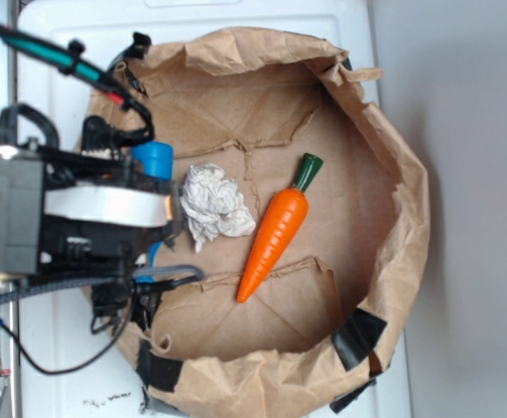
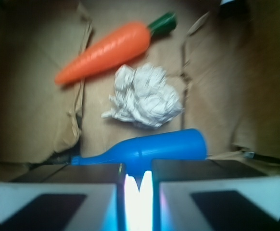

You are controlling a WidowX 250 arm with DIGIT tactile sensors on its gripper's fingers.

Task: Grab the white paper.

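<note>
On the flattened floor of the brown paper bag lies the white paper, a crumpled off-white wad sitting clear of the bag's walls. Just beyond it, on the side away from the arm, the orange carrot lies slantwise with its green top pointing toward the far rim; wad and carrot are close but look apart. On the near side a blue bottle lies on its side between the wad and the gripper, its long axis running crosswise to the approach. From the wrist view the paper sits ahead of the jaws and almost centred, a shade to the right, with no clear long axis of its own, being roughly round and lumpy. The jaws appear to stand nearly together, only a narrow bright gap showing between the pads, though the blur there makes it hard to be sure. By my judgement the coming move calls for spreading them, then reaching forward over the bottle and down onto the wad.
</note>
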